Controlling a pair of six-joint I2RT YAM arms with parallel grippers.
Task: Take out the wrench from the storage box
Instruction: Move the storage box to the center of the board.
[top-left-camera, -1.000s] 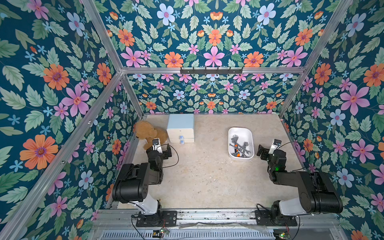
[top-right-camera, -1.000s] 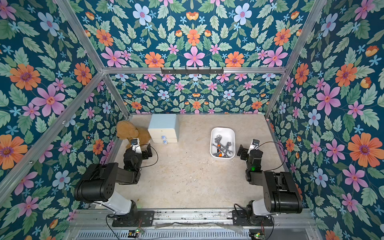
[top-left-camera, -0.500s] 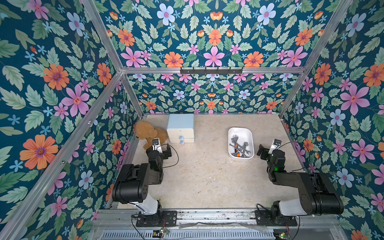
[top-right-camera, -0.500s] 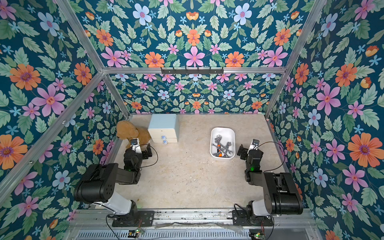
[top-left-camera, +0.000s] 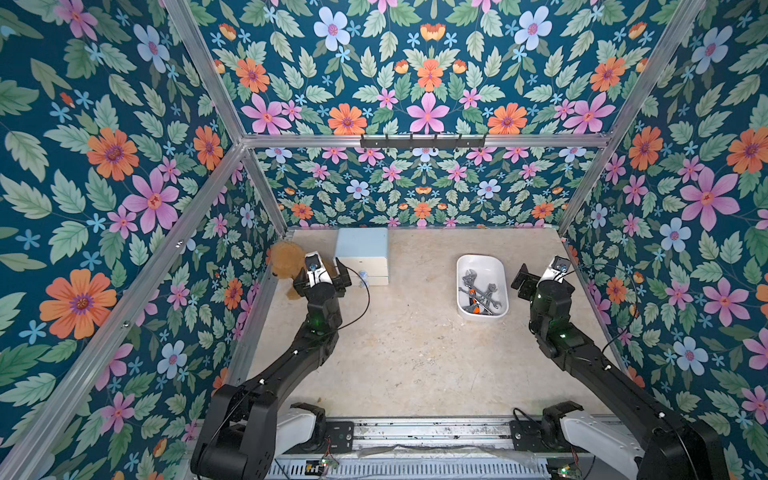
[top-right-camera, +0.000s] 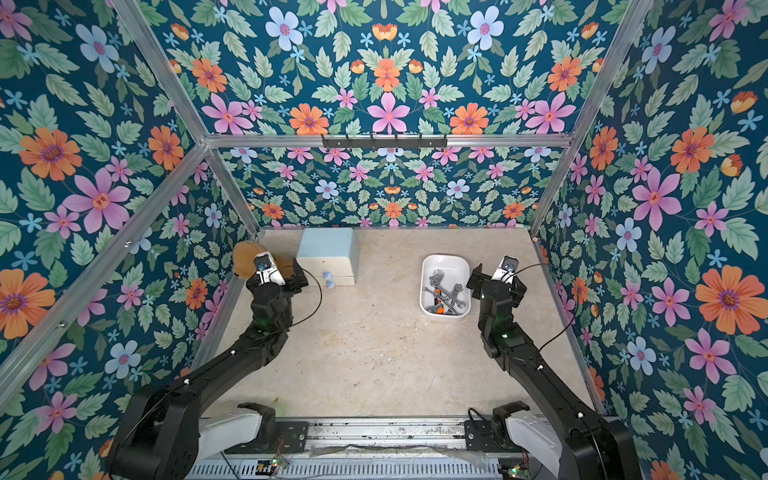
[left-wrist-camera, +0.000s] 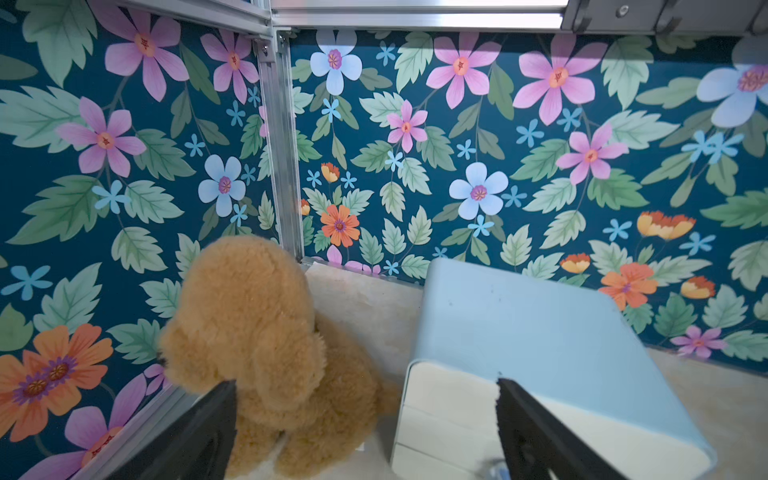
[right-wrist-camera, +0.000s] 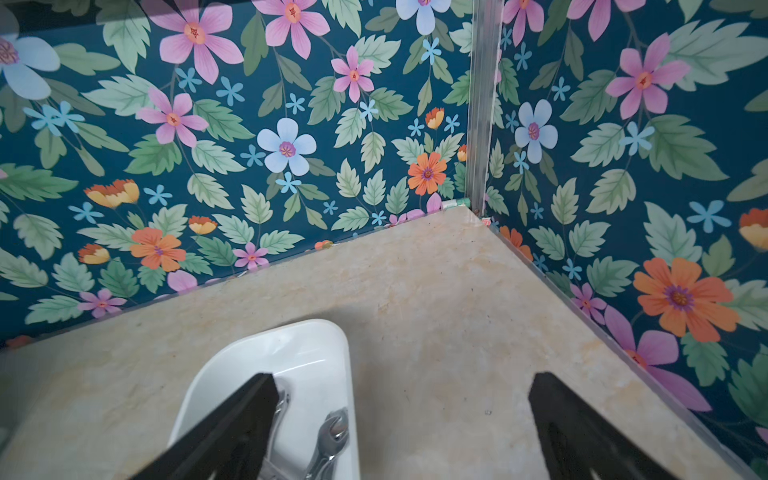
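Shows wrenches (top-left-camera: 484, 293) jumbled in the white box (top-left-camera: 482, 264), toward the right arm's side of the counter (top-left-camera: 415, 353). Finds the right hand (right-wrist-camera: 405, 384) just beside the box, spread wide apart, gripping nothing. Puts the left hand (left-wrist-camera: 365, 386), equally spread and empty, well apart, facing teddy (left-wrist-camera: 257, 324) and cabinet (left-wrist-camera: 519, 324).

One white storage box (top-left-camera: 482, 264). Inside, at least three silver wrenches (top-left-camera: 484, 293), too tangled to count for sure, plus one small tool with an orange bit (top-left-camera: 473, 305). One little cabinet (top-left-camera: 362, 245) with two drawers (top-left-camera: 374, 270) and two blue knobs (top-left-camera: 362, 274). One fluffy brown toy animal (top-left-camera: 282, 259). Two black robot arms, a left arm (top-left-camera: 318, 328) and a right arm (top-left-camera: 555, 328). One rack of hooks (top-left-camera: 422, 141) on the back wall.
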